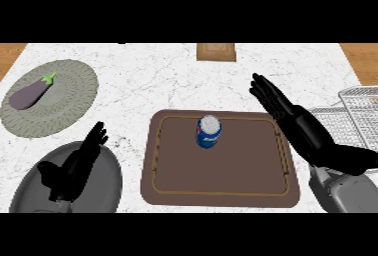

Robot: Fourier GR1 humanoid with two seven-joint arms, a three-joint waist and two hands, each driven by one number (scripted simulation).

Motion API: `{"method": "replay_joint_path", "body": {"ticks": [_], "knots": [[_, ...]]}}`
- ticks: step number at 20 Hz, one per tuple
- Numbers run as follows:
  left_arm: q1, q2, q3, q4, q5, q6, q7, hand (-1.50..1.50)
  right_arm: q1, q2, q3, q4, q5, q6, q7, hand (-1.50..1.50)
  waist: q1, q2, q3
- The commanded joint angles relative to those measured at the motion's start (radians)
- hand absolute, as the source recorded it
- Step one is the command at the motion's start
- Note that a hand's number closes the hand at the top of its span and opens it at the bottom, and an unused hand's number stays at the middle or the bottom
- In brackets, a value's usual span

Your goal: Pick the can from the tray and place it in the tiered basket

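Right hand open, fingers straight; can upright just left (likely light, rigid, slick) — grasp mid-wall.

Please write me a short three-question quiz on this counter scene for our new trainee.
1. True or false: the can stands upright on the brown tray.
2. Which hand is nearer the basket? A) left hand B) right hand
3. Fill in: the eggplant lies on a round ____ at the counter's far left.

Key
1. True: it stands in the tray's upper half, untouched by either hand.
2. B: the right hand, fingers straight, is raised between tray and basket; the left rests open over the grey plate.
3. Mat.
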Motion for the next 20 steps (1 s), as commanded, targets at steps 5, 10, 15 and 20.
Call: {"method": "replay_joint_path", "body": {"ticks": [5, 10, 15, 20], "knots": [[-0.088, 0.124, 0.083, -0.034, -0.165, 0.169, 0.0, 0.0, 0.011, 0.175, -0.099, 0.065, 0.005, -0.32, 0.124, 1.5, -0.021, -0.003, 0.037], [-0.083, 0.15, 0.104, -0.024, -0.163, 0.18, 0.032, 0.0, 0.174, 0.114, -0.191, 0.201, 0.201, -0.643, 0.24, -1.5, -0.084, -0.004, 0.03], [-0.17, 0.159, 0.102, -0.029, -0.193, 0.199, 0.123, 0.0, 0.181, 0.145, -0.047, -0.017, 0.442, -0.895, 0.471, -1.5, -0.052, -0.008, 0.031], [-0.144, 0.129, 0.067, -0.057, -0.212, 0.208, 0.132, 0.0, 0.173, -0.053, 0.089, -0.141, 0.54, -0.653, 0.809, -1.5, -0.044, -0.01, 0.028]]}}
